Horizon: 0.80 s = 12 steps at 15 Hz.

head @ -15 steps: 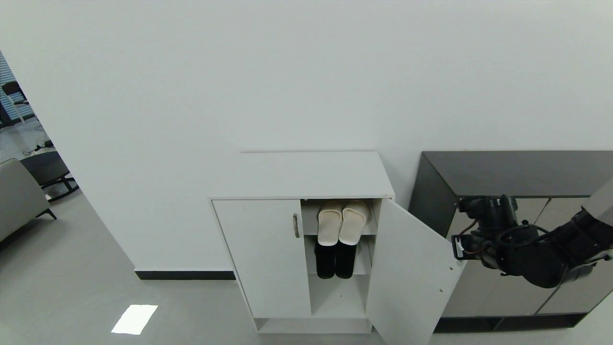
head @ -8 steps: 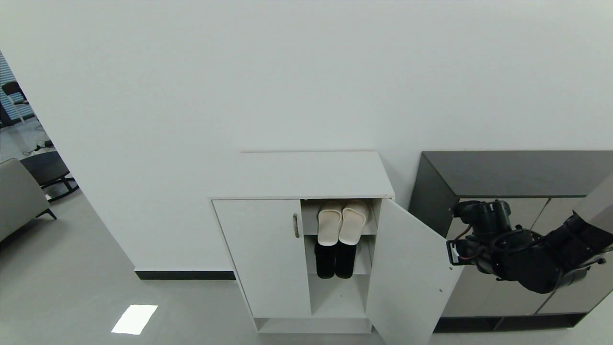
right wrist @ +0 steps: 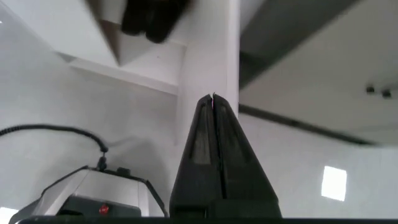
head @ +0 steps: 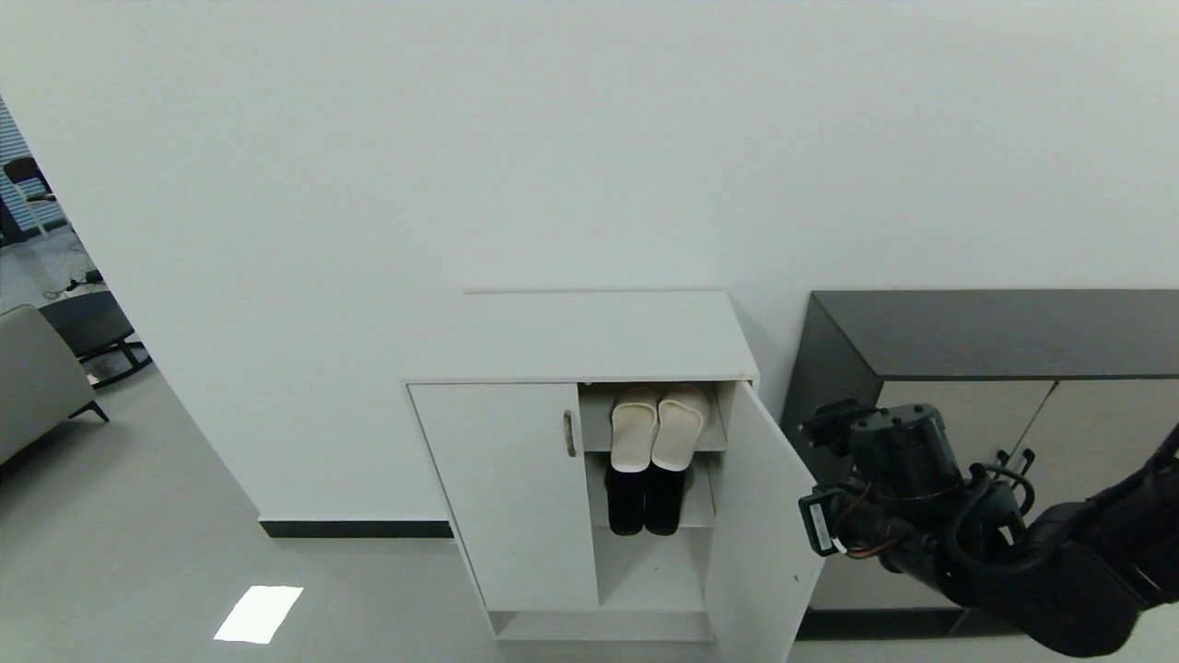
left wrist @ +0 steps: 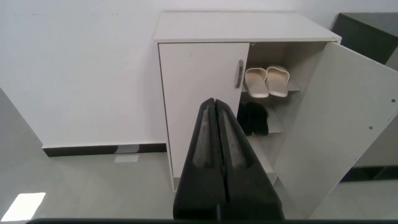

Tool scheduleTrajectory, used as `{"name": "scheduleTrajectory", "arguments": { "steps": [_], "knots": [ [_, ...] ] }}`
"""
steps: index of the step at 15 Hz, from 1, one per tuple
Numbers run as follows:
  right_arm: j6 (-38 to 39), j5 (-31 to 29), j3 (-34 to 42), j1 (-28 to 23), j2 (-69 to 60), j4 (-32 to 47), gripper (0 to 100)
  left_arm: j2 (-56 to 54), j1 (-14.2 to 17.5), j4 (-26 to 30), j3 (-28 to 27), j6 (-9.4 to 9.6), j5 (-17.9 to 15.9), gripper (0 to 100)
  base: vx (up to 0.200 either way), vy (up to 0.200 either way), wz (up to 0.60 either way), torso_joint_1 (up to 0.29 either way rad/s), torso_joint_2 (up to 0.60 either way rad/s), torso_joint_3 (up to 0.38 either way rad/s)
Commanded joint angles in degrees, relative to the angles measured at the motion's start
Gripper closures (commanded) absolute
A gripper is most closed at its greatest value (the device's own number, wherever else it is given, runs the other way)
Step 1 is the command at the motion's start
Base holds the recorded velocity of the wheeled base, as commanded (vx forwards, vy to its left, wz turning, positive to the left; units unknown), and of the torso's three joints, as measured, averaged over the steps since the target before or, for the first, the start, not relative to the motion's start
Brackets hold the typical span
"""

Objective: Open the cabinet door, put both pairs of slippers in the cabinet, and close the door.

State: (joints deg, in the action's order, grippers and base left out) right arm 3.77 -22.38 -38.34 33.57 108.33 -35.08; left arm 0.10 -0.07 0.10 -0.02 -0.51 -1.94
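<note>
Plain white wall [head: 589, 138], glossy grey floor [head: 138, 552] with a bright light patch [head: 260, 612] at 7 o'clock in my head view. The white cabinet [head: 599, 336] stands at 6 o'clock against the wall, with a dark sideboard [head: 995, 331] just beside it at 4 o'clock.

Right arm [head: 1013, 543] comes in from 4 o'clock, wrist bent toward the outer face of the right door [head: 760, 534]. Right tool [right wrist: 213, 106] has its fingers pressed together with nothing between them and the tip at the door's edge. I can't confirm contact. Left tool [left wrist: 216, 109] is also closed up and empty, pointing at the cabinet front from well back.

The right door hangs partly open. The left door [head: 502, 497] is flush, with a slim metal handle [head: 569, 433]. Inside, the cream slippers [head: 659, 428] are side by side on the top shelf. The black slippers [head: 645, 497] sit on the shelf below them. The cabinet panels are flat and matte, and the sideboard fronts are reflective.
</note>
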Motion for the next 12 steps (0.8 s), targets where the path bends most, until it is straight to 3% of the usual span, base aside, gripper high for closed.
{"name": "scheduleTrajectory", "arguments": {
  "steps": [1,6,12],
  "knots": [
    [-0.08,-0.65,0.99,1.67,-3.65,0.10,100,-0.01,-0.01,-0.01,0.02,-0.02,0.00,100,0.000,0.000,0.00,0.000,0.00,0.000],
    [0.10,-0.47,-1.30,-4.66,3.91,-0.25,100,-0.01,-0.01,-0.01,-0.06,-0.02,0.00,100,0.000,0.000,0.00,0.000,0.00,0.000],
    [0.36,-0.38,-1.74,-2.46,7.60,-0.16,100,-0.01,-0.01,-0.01,0.02,-0.02,0.00,100,0.000,0.000,0.00,0.000,0.00,0.000]
  ]
}}
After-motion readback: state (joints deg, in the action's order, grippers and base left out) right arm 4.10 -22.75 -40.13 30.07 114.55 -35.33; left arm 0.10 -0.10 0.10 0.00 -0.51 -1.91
